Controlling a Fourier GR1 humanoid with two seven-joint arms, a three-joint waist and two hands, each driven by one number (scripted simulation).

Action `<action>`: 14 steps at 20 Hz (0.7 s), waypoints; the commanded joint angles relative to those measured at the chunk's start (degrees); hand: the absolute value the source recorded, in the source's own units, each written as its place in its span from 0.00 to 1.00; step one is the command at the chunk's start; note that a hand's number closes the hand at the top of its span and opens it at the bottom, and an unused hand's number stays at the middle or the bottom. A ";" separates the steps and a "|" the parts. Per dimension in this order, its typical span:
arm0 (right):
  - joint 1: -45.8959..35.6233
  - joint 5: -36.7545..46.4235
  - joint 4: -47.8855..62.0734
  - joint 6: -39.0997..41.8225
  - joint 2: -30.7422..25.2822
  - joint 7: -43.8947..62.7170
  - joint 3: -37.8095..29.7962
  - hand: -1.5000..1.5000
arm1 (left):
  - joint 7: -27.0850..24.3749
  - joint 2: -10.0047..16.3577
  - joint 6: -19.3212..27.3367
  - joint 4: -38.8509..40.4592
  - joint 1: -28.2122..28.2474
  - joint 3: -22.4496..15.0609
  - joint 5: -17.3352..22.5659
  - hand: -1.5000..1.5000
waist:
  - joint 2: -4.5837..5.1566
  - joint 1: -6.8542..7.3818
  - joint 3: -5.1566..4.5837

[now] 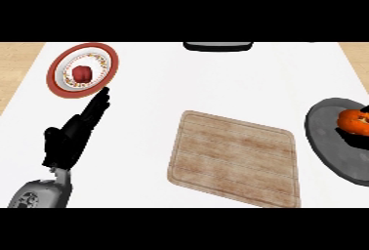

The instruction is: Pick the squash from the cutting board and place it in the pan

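Nearest, the wooden cutting board lies mid-counter, and at its 3 o'clock the grey pan holds the orange squash. A black sliver of the right hand shows against the squash, but I cannot tell its grasp. At 9 o'clock the left hand is released and holds nothing, its straight fingers ending just beside the red-rimmed plate at 10 o'clock, which carries a red fruit; a dark object sits at 12 o'clock.
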 commanded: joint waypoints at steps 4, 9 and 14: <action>-7.78 3.98 18.00 10.26 -0.62 11.10 3.29 0.00 | -2.09 0.12 -1.65 0.48 0.73 -0.63 -0.22 0.50 | 0.59 2.14 0.04; -18.94 0.74 30.16 15.75 -0.48 1.33 -2.70 0.00 | -1.30 0.29 -2.11 2.75 -2.90 1.30 0.05 0.50 | 0.63 1.75 0.15; -17.49 -8.08 29.97 19.01 0.94 -9.09 -11.09 0.00 | -1.57 -1.04 -0.76 0.78 0.08 0.08 -1.00 0.50 | 0.47 1.19 0.22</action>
